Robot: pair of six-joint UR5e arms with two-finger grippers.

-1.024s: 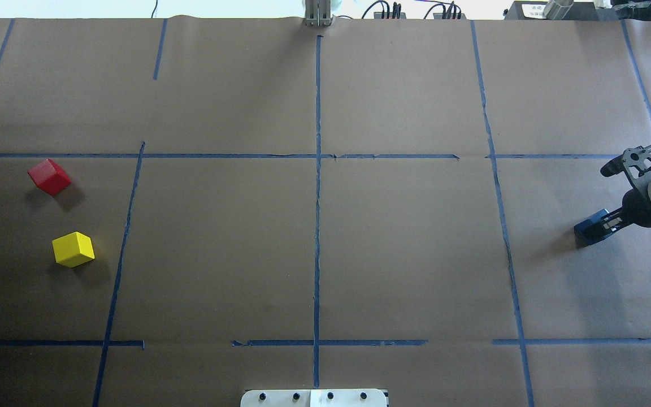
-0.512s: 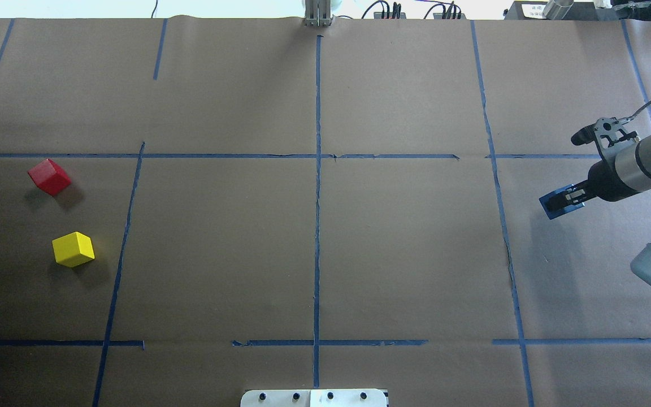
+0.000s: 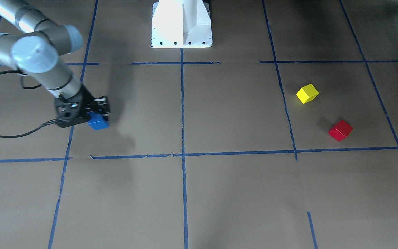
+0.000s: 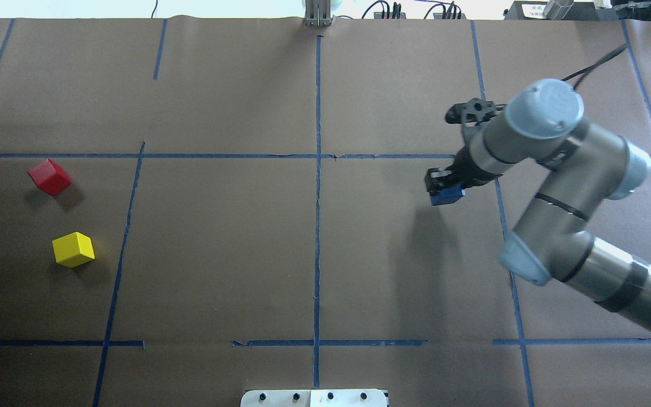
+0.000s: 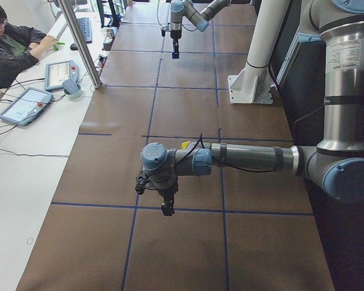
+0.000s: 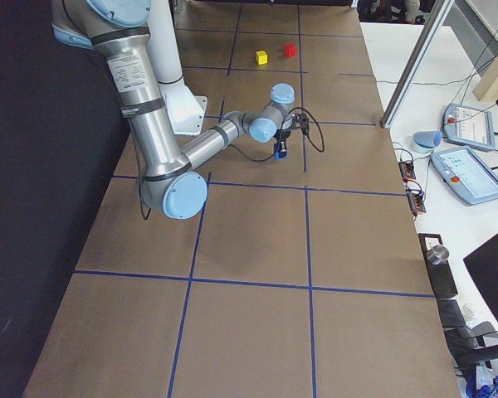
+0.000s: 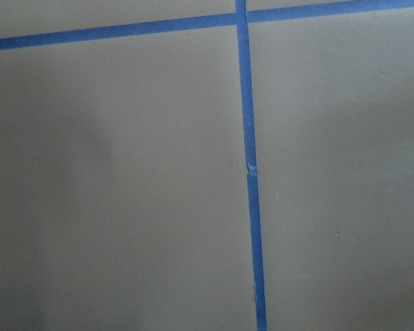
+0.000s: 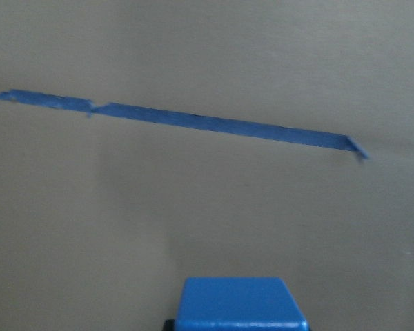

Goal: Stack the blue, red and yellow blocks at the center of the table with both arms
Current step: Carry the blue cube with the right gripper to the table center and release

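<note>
- The right gripper (image 4: 443, 189) is clamped on the small blue cube block (image 4: 448, 196), with its two fingers pinching opposite faces. It is to the right of the long blue tape line (image 4: 317, 237) that runs down the middle of the brown paper-covered table (image 4: 218, 271).
- The blue cube block hangs clear of the paper. Its shadow falls apart from it, on the side toward the tape line.
- The small red cube block (image 4: 49, 177) and the small yellow cube block (image 4: 73, 249) rest on the paper well to the left of the tape line. They are near each other but not touching, and the red one is farther from the robot.
- The left gripper (image 5: 167, 209) shows only in the left side view, pointing down above the paper. Whether its fingers are apart or together cannot be told from that view.
- The left wrist camera sees only bare paper and crossing tape.
</note>
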